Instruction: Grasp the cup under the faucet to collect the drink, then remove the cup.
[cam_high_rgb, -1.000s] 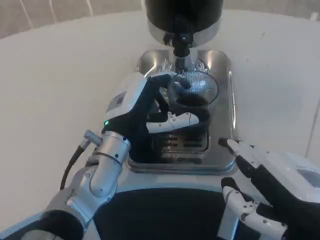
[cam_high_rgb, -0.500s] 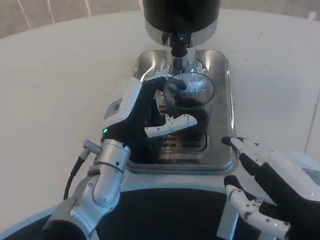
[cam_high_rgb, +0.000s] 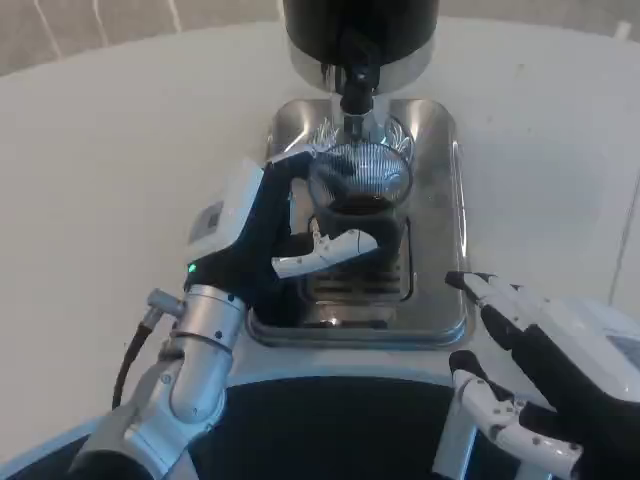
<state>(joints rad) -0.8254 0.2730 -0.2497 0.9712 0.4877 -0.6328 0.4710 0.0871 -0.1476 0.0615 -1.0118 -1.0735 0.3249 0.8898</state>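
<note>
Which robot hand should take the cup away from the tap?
The left hand: it already grips the cup under the tap. The right hand waits open, off to the side.

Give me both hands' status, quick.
Left hand: holding the cup under the faucet.
Right hand: open, holding nothing.

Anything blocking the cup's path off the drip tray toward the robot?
Nothing visible. The left hand grips the cup under the faucet; the tray's low front rim is the only edge, and the right hand sits aside.
</note>
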